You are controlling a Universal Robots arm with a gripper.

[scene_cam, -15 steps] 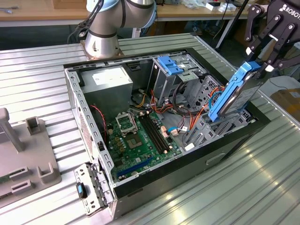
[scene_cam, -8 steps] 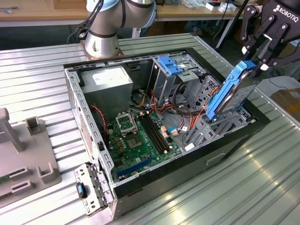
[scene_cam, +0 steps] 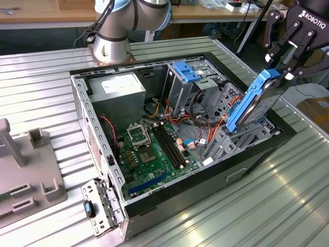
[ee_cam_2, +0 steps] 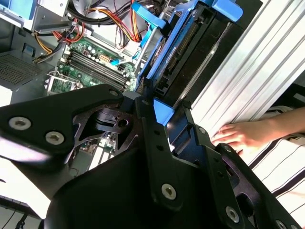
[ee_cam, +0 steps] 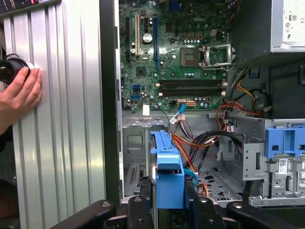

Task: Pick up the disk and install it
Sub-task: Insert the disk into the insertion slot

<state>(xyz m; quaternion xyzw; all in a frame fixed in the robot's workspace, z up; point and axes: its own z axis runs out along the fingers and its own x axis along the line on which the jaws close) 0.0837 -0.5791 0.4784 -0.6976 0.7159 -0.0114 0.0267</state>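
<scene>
The disk (scene_cam: 254, 105) is a grey drive in a bright blue carrier. It stands steeply tilted at the open computer case's (scene_cam: 103, 149) end on the exterior view's right. Its lower end sits in the grey drive cage (scene_cam: 218, 141) and its upper end sticks out above the case. My gripper (scene_cam: 279, 73) is shut on that upper end. In the first wrist view the blue carrier (ee_cam: 167, 164) runs between my black fingers (ee_cam: 140, 207). The second wrist view has the disk (ee_cam_2: 188, 47) stretching away from my gripper (ee_cam_2: 157, 109) toward the top right.
The case holds a green motherboard (scene_cam: 151, 152), a power supply (scene_cam: 121, 85), orange and red cables (scene_cam: 205, 126) and a fixed blue bracket (scene_cam: 187, 71). A person's hand (ee_cam: 19, 90) rests on the ribbed metal table (ee_cam: 62, 119) beside the case. A grey fixture (scene_cam: 25, 164) stands at the exterior view's left.
</scene>
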